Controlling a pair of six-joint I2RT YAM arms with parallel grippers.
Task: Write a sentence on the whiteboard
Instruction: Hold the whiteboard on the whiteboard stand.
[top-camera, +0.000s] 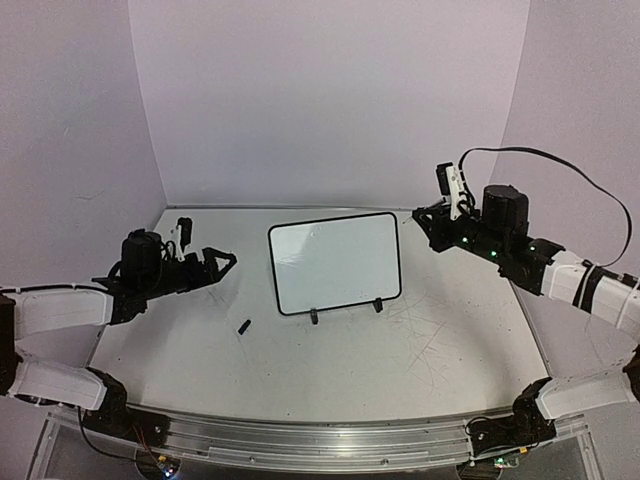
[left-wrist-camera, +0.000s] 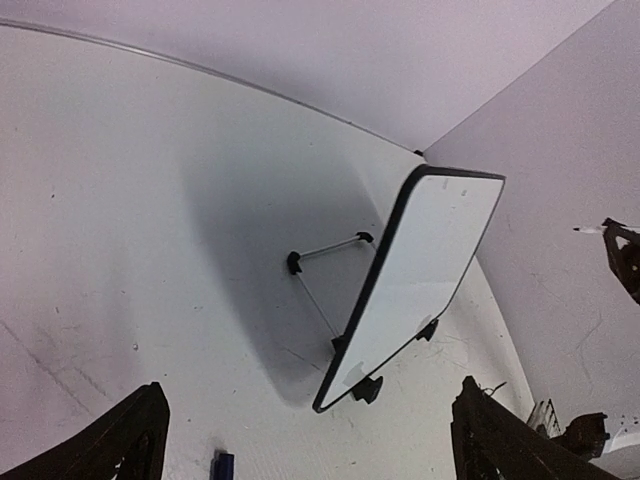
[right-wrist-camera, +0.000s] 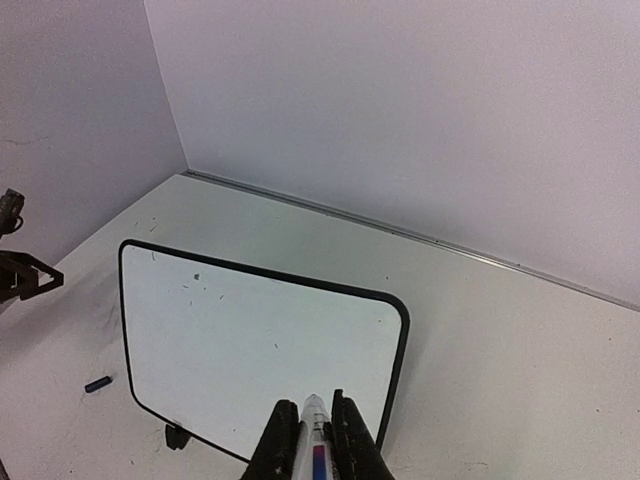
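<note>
The whiteboard stands tilted on its wire stand at the table's middle. It also shows in the left wrist view and the right wrist view. Its face is blank but for a few small specks; no blue sentence shows. My right gripper is shut on a white marker, tip forward, above the board's right edge; in the top view it hovers just right of the board's upper right corner. My left gripper is open and empty, left of the board, its dark fingers wide apart.
A small dark blue marker cap lies on the tabletop left of the board's front foot, and shows in both wrist views. The scuffed white tabletop is walled at the back and sides.
</note>
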